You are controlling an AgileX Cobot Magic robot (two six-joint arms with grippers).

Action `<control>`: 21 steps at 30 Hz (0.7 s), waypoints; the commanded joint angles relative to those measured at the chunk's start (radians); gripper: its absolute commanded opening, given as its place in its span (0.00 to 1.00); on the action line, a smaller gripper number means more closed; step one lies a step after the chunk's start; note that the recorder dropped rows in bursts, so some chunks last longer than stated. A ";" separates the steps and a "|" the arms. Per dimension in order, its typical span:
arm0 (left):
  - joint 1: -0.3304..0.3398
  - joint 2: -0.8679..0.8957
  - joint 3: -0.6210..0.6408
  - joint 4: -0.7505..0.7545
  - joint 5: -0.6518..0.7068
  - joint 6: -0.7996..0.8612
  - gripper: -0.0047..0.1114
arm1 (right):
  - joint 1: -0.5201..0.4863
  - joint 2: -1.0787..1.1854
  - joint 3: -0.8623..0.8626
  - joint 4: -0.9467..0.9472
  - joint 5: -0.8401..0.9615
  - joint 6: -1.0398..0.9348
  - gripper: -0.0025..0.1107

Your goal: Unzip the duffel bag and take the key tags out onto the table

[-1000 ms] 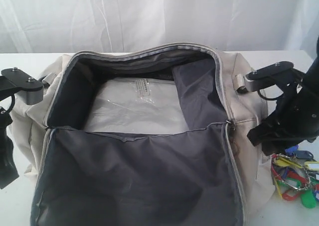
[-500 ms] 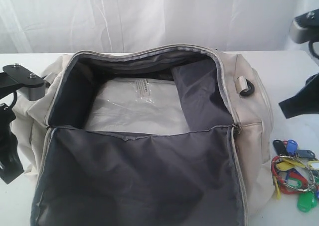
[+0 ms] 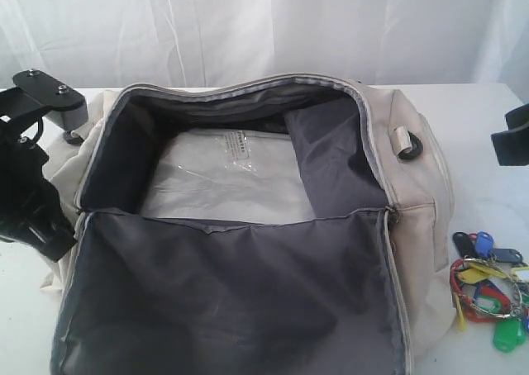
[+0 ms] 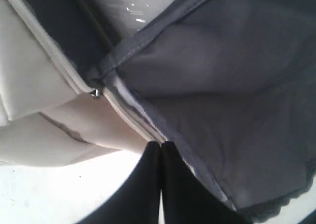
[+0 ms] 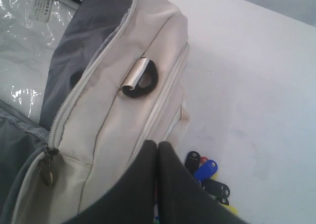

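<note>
Bunch of small coloured plastic key tags (image 3: 492, 292) on metal rings, lying on plain white table (image 3: 471, 119) beside bag, judged delivered; edge-cropped. Large cream fabric duffel bag (image 3: 417, 218), unzipped, grey-lined flap folded forward for access; clear plastic packet (image 3: 227, 177) hides floor. Black left gripper (image 4: 160, 146), black right gripper (image 5: 157, 145): clenched, empty, flanking bag.

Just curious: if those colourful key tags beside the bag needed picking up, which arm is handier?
Probably the right. The key tags lie on the table at the duffel bag's right end, close to the shut right gripper; the shut left gripper is at the opposite end.
</note>
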State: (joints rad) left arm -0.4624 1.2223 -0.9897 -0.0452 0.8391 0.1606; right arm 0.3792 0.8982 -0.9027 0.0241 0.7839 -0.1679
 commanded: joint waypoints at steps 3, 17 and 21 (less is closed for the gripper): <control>0.001 -0.008 0.003 -0.014 -0.085 0.001 0.04 | -0.002 -0.007 0.005 0.005 -0.005 -0.011 0.02; 0.001 -0.008 0.003 -0.014 -0.114 0.001 0.04 | -0.002 -0.007 0.005 0.005 -0.005 -0.011 0.02; 0.001 -0.008 0.003 -0.014 -0.114 0.001 0.04 | -0.002 -0.007 0.005 0.005 -0.005 -0.011 0.02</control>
State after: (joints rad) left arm -0.4624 1.2223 -0.9897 -0.0470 0.7174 0.1606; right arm 0.3792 0.8982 -0.9027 0.0241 0.7823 -0.1679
